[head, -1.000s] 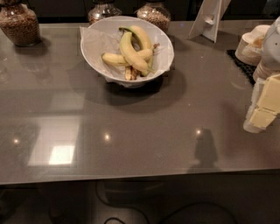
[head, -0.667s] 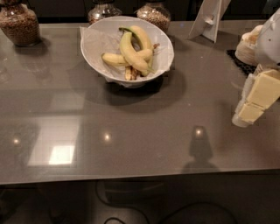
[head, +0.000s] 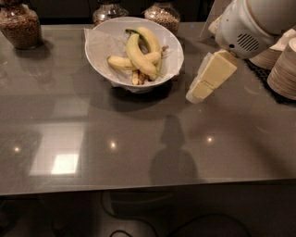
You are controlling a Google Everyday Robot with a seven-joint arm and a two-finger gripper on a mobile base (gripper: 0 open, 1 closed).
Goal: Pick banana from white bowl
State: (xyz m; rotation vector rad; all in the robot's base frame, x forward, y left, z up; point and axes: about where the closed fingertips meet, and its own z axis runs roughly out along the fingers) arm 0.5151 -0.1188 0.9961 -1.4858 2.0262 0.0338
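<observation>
Here, the white bowl point(head: 174, 45) stands on the far half of the grey table point(head: 115, 152), a little left of centre; it is lined with crumpled white paper point(head: 99, 44) that sticks up past the rim on the left side; inside it lie the bananas point(head: 138, 58), yellow and piled together, the longest one curving across the middle from the far side toward the near right rim, with a greenish stem at its far end; darker stem ends show at the bottom of the pile. The gripper point(head: 200, 90) hangs just to the right of the bowl, above the tabletop, its cream-coloured end tilted down and to the left toward the bowl's near right side; it is beside the bowl and outside it, and it holds nothing; whether it is set wide or narrow I cannot tell. The white arm housing point(head: 249, 25) fills the upper right corner behind it. On the far edge stand 3 glass jars: 1 at the left corner point(head: 18, 25) with brown contents, and 2 behind the bowl point(head: 162, 14). At the right edge sit stacked beige cups point(head: 283, 69) on a dark mat; bright spots of light reflect off the glossy surface near the front.
</observation>
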